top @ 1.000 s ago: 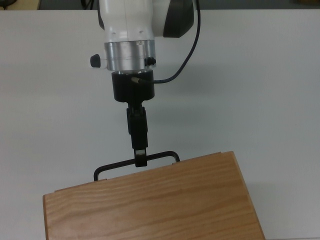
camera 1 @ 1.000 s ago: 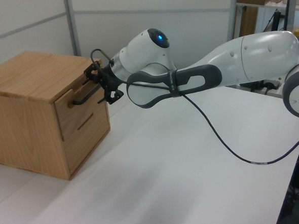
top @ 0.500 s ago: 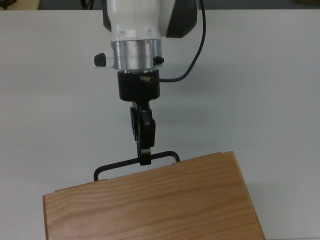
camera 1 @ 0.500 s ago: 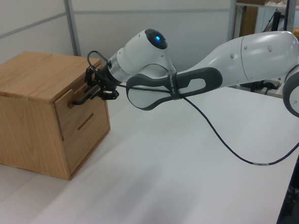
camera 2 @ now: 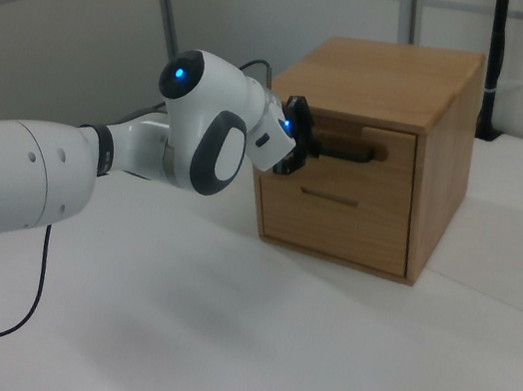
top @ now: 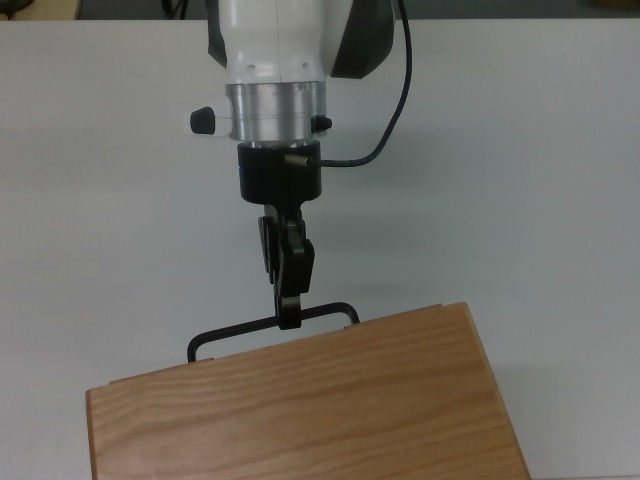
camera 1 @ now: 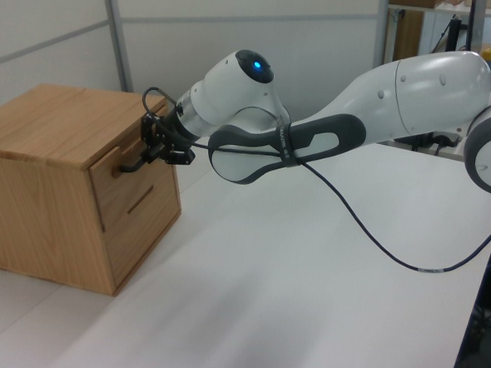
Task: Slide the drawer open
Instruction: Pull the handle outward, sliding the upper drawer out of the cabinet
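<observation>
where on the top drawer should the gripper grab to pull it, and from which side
Take the drawer by its black bar handle, near the middle, coming straight at the front panel from the open table side. The bar stands off the panel on two bent ends, leaving a gap behind it for one finger, and a central grip should pull evenly. The gripper is already at the bar, slightly toward the top view's right.

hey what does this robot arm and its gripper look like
The arm has rounded, glossy white shells with dark grey joint sections and a glowing blue light. A silver metal ring sits at the wrist, above a black mount. The gripper is small, black and narrow. A thin black cable hangs loosely beneath the arm.
</observation>
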`<action>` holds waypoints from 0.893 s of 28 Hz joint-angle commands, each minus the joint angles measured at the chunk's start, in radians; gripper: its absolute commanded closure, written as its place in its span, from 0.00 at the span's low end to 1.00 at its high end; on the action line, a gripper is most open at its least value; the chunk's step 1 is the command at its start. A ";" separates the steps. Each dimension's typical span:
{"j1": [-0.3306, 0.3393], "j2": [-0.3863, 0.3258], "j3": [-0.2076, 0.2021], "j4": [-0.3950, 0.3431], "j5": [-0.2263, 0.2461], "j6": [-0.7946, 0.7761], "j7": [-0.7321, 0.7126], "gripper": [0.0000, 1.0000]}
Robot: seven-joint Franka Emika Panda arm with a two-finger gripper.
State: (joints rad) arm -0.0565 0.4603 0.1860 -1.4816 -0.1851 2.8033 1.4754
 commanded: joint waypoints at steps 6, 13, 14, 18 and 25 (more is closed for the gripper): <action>0.000 -0.087 0.004 -0.069 -0.031 -0.220 -0.052 1.00; -0.005 -0.135 0.004 -0.101 -0.028 -0.310 -0.052 1.00; -0.005 -0.143 0.003 -0.105 -0.028 -0.327 -0.052 1.00; -0.009 -0.167 0.003 -0.118 -0.025 -0.416 -0.066 1.00; -0.026 -0.196 0.003 -0.118 -0.017 -0.530 -0.069 1.00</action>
State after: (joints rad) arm -0.0639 0.3071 0.1865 -1.5188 -0.1964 2.3563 1.4324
